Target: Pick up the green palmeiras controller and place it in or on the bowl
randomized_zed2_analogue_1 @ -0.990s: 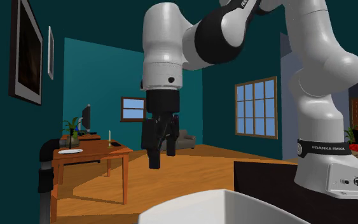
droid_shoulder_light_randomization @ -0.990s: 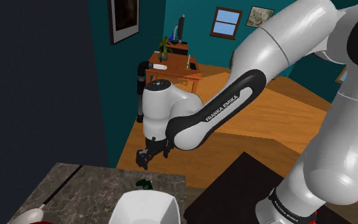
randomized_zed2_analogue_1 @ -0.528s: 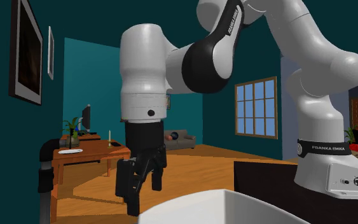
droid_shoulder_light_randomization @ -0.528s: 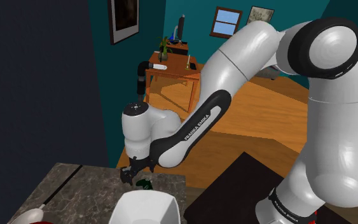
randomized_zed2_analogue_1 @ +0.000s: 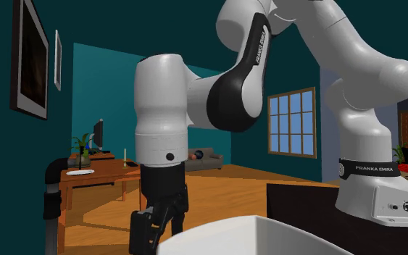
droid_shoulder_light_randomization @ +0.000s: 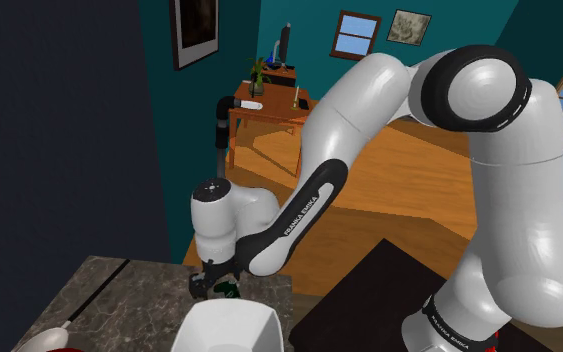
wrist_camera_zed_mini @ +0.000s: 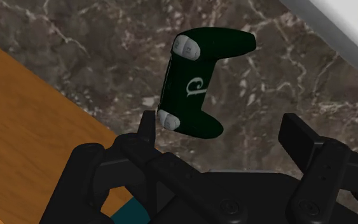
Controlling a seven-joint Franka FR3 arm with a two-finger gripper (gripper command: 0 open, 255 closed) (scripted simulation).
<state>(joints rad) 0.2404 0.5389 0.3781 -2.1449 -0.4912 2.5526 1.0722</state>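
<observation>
**Wrist view: controller straight ahead, fingers spread, nothing held**

My gripper (wrist_camera_zed_mini: 219, 126) is released, its two black fingers standing wide apart with nothing between the pads. The dark green controller (wrist_camera_zed_mini: 193, 86) lies flat on the marbled counter (wrist_camera_zed_mini: 95, 51), just beyond the fingertips and inside the line of their gap. It sits closer to the finger on the wooden-floor side than to the one on the bowl side. Its long axis runs away from me, roughly square to the line between my fingers, and both handles jut toward the white bowl (wrist_camera_zed_mini: 352, 28). I judge that a close would catch the short width, so what remains is a short drop, perhaps with a small nudge to centre it.

From the shoulder view, the gripper (droid_shoulder_light_randomization: 202, 285) hangs at the counter's far edge, touching nothing, with the controller (droid_shoulder_light_randomization: 227, 291) just beside it and the bowl (droid_shoulder_light_randomization: 231, 325) near.

A second ago my hand hung well above the counter. Since then it has come down and the arm has folded lower.
</observation>
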